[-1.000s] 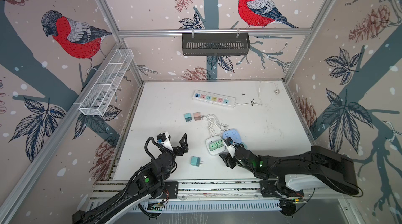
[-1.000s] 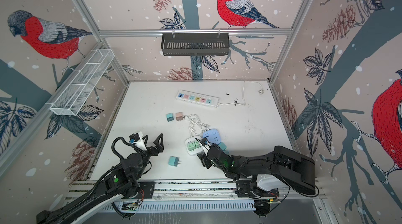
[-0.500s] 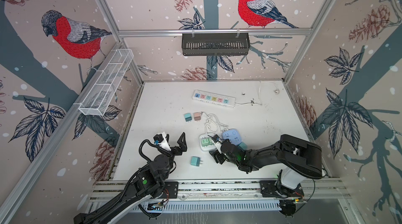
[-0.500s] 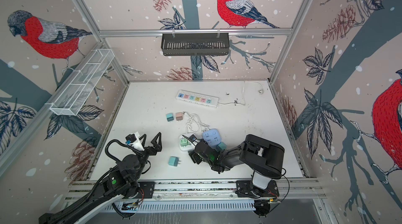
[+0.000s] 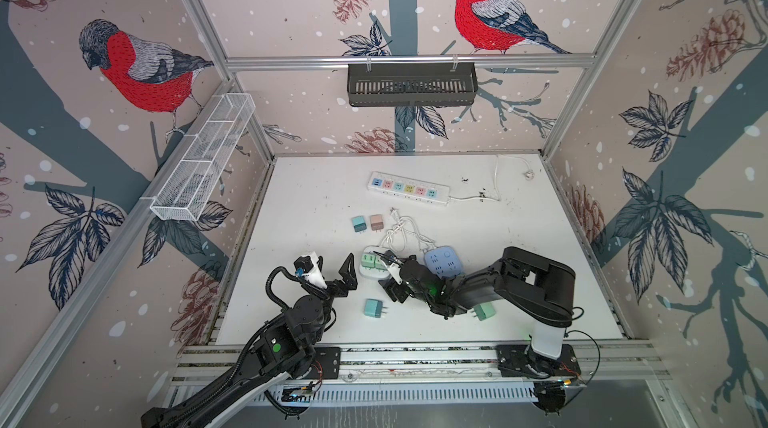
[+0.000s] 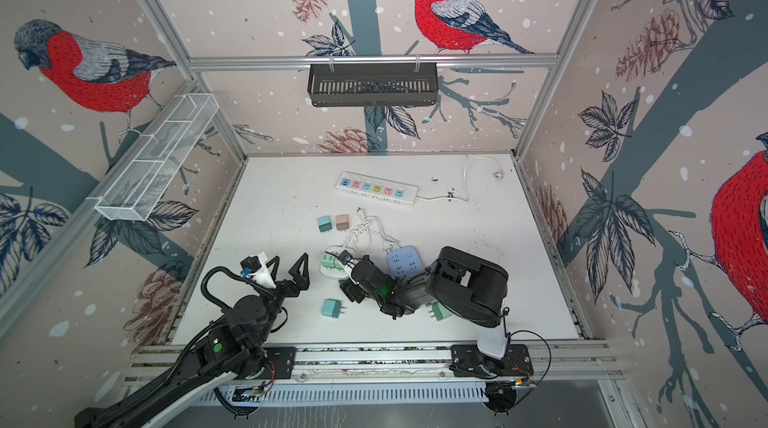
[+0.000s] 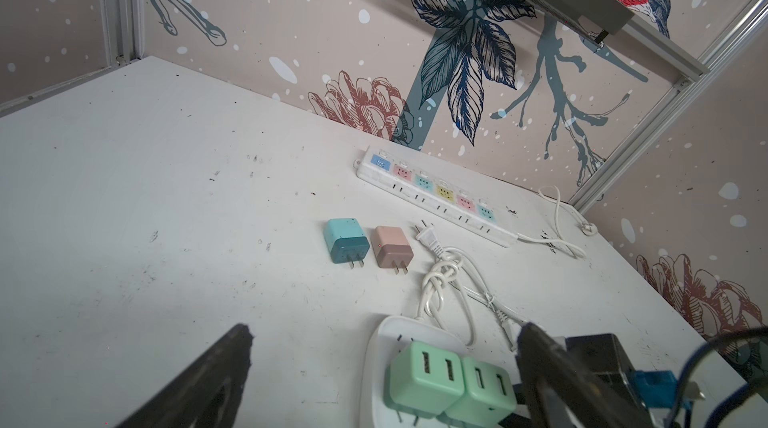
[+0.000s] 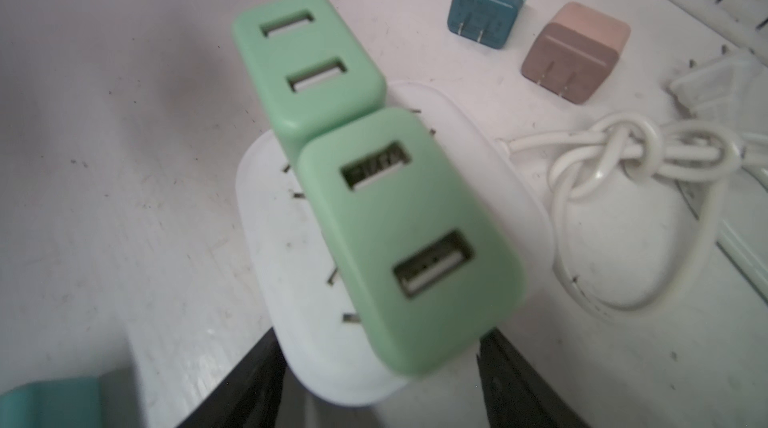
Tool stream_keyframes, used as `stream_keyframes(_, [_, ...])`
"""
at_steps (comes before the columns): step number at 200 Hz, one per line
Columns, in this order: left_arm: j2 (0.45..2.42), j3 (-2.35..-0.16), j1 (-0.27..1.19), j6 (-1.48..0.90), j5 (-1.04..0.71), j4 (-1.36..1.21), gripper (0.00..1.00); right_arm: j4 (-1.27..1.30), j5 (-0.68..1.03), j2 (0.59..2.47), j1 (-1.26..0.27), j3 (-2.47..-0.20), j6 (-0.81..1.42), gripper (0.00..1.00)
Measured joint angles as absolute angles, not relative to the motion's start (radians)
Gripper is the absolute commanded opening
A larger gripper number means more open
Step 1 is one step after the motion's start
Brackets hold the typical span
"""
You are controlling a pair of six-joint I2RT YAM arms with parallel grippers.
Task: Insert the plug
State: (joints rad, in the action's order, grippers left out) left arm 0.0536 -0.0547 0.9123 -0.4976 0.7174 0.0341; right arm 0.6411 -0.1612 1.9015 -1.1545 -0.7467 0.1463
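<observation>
Right wrist view: right gripper [image 8: 376, 342] jaws apart, straddling the near mint plug [image 8: 407, 247]. It stands upright on the white hub [image 8: 270, 247], touching the far mint plug [image 8: 307, 72]; pad contact unclear. Only the top views show the blue hub [image 5: 444, 260] and the loose mint plug [image 5: 484, 312] at the right forearm. Left gripper [image 5: 334, 272] jaws wide apart, empty, lower left of the white hub. Count: six plugs, namely three mint, front teal plug [image 5: 374, 308], back teal plug [image 5: 358, 223] and pink plug [image 5: 377, 222]. Three socket blocks, including the long strip [image 5: 409, 189].
</observation>
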Motion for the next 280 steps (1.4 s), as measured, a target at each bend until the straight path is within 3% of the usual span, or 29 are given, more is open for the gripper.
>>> stream_keyframes(45, [0.051,-0.055,0.912,-0.497,0.716,0.034,0.99,0.632,-0.106,1.979,-1.152,-0.860,0.101,0.71])
stream_keyframes(78, [0.043,-0.055,0.912,-0.496,0.710,0.034,0.98,0.619,-0.119,1.922,-1.159,-0.839,0.100,0.72])
stream_keyframes(154, [0.041,-0.052,0.912,-0.489,0.706,0.033,0.98,0.513,-0.288,1.453,-1.162,-0.533,0.278,0.69])
stream_keyframes(201, [0.064,-0.052,0.912,-0.475,0.701,0.027,0.99,0.396,-0.366,1.171,-0.977,-0.408,0.421,0.75])
stream_keyframes(236, [0.076,-0.052,0.912,-0.472,0.699,0.026,0.98,0.315,-0.324,1.204,-0.828,-0.453,0.471,0.83])
stream_keyframes(280, [0.093,-0.052,0.912,-0.471,0.699,-0.001,0.98,0.252,-0.221,1.427,-0.722,-0.610,0.472,0.77])
